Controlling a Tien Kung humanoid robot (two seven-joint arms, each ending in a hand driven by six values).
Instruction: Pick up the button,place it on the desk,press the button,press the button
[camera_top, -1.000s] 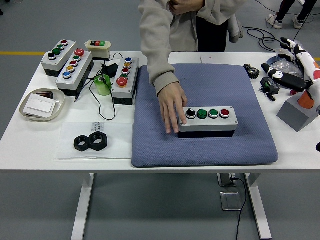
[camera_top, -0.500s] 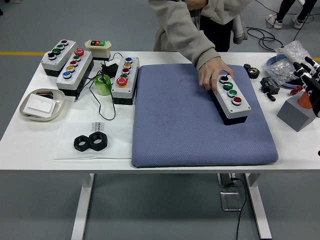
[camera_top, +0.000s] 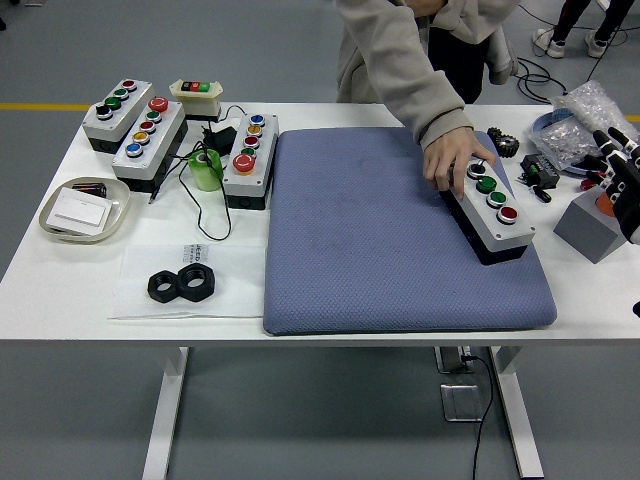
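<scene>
the button box (camera_top: 492, 208) lies tilted on the blue mat (camera_top: 380, 250), near the mat's right edge. a person's hand (camera_top: 450, 160) touches its far end. it looks hard and a bit heavy; hold its long sides. the right robot hand (camera_top: 625, 170) waits right of the mat, fingers apart, empty.

The person's hand (camera_top: 452, 163) has carried the 4-button box (camera_top: 492, 207) from the middle of the blue mat (camera_top: 380, 250) to its right edge, turning it from level with the counter's near edge to a diagonal, black knob end far and red button end near. The person has shifted to the right with it, the sleeve (camera_top: 405, 70) now reaching in over the mat's far right corner. The robot's right hand (camera_top: 622, 178) at the picture's right edge sits lower and further out than 1 second ago
</scene>
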